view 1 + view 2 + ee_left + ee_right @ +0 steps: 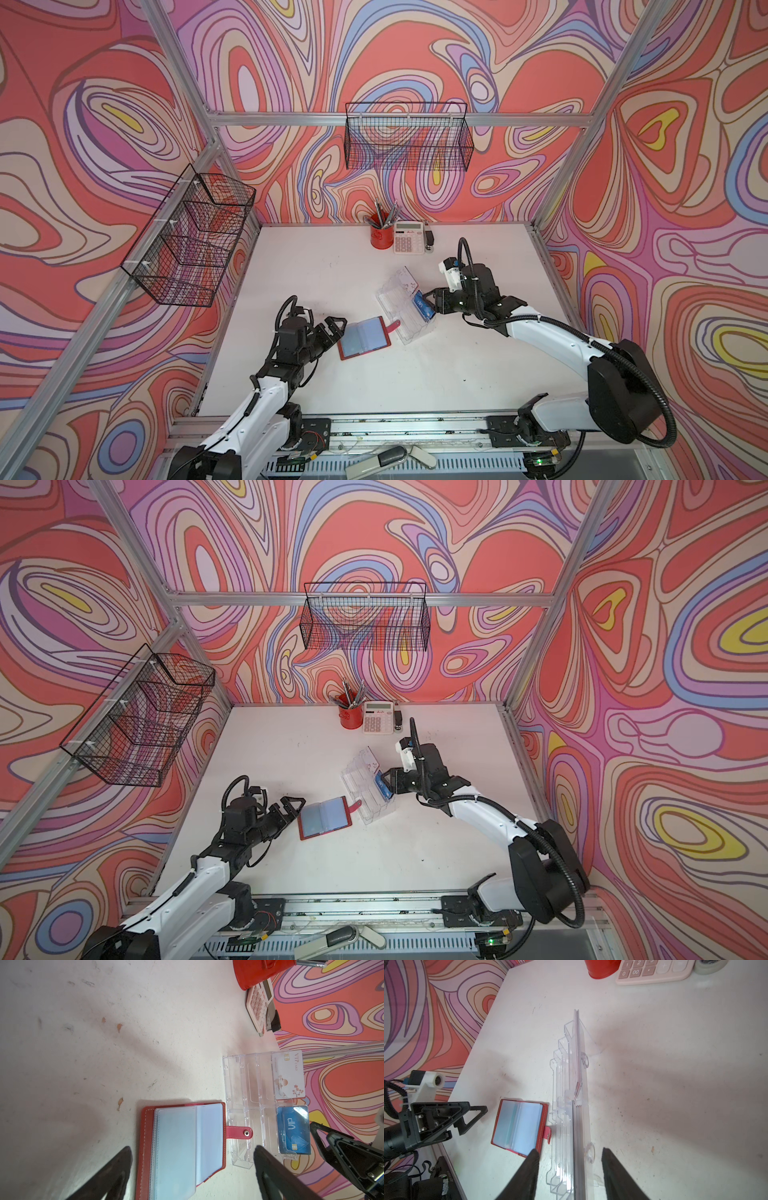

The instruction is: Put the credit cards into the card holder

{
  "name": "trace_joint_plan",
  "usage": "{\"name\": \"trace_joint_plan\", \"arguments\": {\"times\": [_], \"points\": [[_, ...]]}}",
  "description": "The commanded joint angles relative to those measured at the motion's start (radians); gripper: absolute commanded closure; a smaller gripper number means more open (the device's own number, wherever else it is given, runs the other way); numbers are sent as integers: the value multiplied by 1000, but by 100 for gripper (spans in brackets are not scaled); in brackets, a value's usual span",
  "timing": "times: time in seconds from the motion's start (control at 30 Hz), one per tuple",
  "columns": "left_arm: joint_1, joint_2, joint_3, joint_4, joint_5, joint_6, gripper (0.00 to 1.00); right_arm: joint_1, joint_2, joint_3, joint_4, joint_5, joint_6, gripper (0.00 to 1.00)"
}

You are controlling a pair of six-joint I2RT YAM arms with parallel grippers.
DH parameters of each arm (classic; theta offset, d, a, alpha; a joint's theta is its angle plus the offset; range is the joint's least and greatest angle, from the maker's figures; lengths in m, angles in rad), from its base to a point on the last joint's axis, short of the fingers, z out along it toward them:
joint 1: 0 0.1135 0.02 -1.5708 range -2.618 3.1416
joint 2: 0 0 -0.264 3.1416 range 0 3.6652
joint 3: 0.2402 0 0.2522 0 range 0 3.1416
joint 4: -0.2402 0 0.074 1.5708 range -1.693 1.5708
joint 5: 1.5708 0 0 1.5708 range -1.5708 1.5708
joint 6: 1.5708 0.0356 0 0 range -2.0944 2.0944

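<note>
The red card holder [365,336] [325,817] lies open on the white table, its clear sleeves facing up. Right of it stands a clear tiered stand [398,316] [245,1084]. Blue credit cards [422,307] [294,1130] marked VIP sit in its back row, with a white VIP card [405,276] [287,1074] beside them. My right gripper [430,303] [570,1150] is open, one finger on each side of the blue cards' edges [577,1147] and the stand's back row. My left gripper [337,326] [193,1148] is wide open at the holder's left edge [517,1126], holding nothing.
At the back of the table stand a red pen cup [380,237], a calculator [409,237] and a small black stapler [430,241]. Wire baskets hang on the back wall [409,141] and the left wall [187,249]. Aluminium frame posts edge the table.
</note>
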Motion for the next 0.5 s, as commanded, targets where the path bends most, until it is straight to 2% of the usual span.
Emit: {"name": "trace_joint_plan", "arguments": {"times": [0.0, 0.47], "points": [[7, -8, -8, 20, 14, 4, 7, 21, 23, 14, -17, 1, -37, 49], [7, -47, -13, -7, -6, 9, 7, 76, 75, 51, -47, 23, -60, 59]]}}
